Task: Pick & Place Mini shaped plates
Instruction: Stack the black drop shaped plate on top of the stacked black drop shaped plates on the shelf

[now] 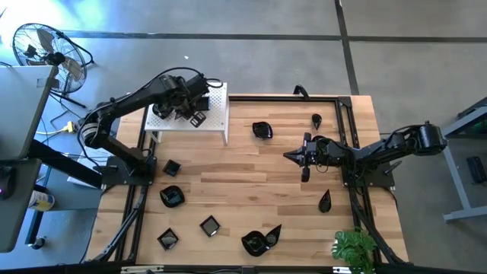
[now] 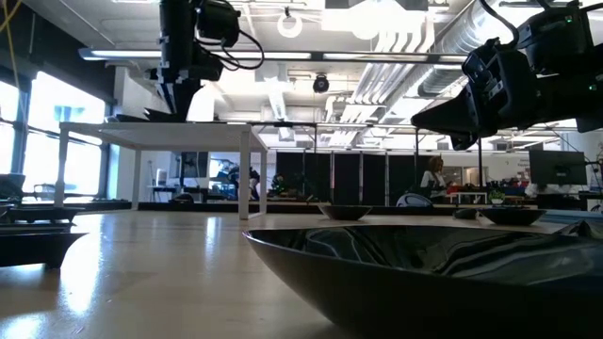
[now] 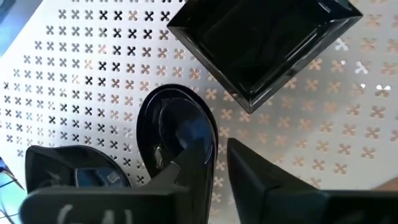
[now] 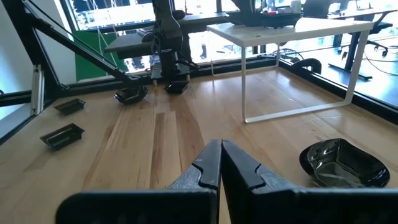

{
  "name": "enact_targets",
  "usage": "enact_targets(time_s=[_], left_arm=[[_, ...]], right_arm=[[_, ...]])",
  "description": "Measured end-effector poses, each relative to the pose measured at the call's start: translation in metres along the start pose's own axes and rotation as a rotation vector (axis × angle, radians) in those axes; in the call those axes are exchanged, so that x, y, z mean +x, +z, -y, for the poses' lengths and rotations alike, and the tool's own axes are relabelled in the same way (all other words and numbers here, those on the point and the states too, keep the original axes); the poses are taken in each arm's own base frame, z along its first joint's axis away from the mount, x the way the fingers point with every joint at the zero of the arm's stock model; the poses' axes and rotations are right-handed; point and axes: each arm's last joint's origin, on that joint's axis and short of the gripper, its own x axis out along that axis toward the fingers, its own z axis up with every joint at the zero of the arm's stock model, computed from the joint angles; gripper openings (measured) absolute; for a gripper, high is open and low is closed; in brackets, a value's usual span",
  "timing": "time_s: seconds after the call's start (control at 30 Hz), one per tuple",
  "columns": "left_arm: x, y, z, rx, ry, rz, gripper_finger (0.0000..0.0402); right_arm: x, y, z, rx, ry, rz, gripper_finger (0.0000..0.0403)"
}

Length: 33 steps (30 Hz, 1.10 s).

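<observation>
Left tool [image 3: 214,168] over white stand [image 3: 81,74], we see fingers slightly spread around oval plate [image 3: 177,134] | square plate [image 3: 264,40] just beyond | right tool [image 4: 221,163] pressed together above counter [image 1: 251,175]

Light wooden counter [image 1: 243,183] with a black frame along its edges, white perforated stand [image 1: 215,114] at its far left corner, small glossy black plates [image 1: 171,196] scattered over the wood, three more dishes [image 3: 264,43] resting on the stand's top.

Three mini shaped plates [image 3: 177,140] lie on the stand [image 1: 217,114]; others lie on the table [image 1: 251,183].
</observation>
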Motion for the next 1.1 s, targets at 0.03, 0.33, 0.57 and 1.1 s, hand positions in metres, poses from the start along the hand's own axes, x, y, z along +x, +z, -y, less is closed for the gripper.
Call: enact_targets(time_s=[0.03, 0.33, 0.57, 1.1], left_arm=[[-0.002, 0.001, -0.001, -0.001, -0.001, 0.005, 0.0072], [-0.027, 0.011, -0.005, 0.001, -0.062, 0.087, 0.0075], [-0.012, 0.006, -0.001, 0.019, -0.051, 0.043, 0.0009], [-0.008, 0.006, -0.001, 0.012, -0.020, 0.050, 0.0001]], right_arm=[[0.000, 0.000, 0.000, 0.000, 0.000, 0.000, 0.0000], [0.000, 0.000, 0.000, 0.000, -0.002, 0.000, 0.0000], [0.000, 0.000, 0.000, 0.001, 0.003, -0.001, 0.0000], [0.000, 0.000, 0.000, 0.001, 0.006, -0.001, 0.0000]])
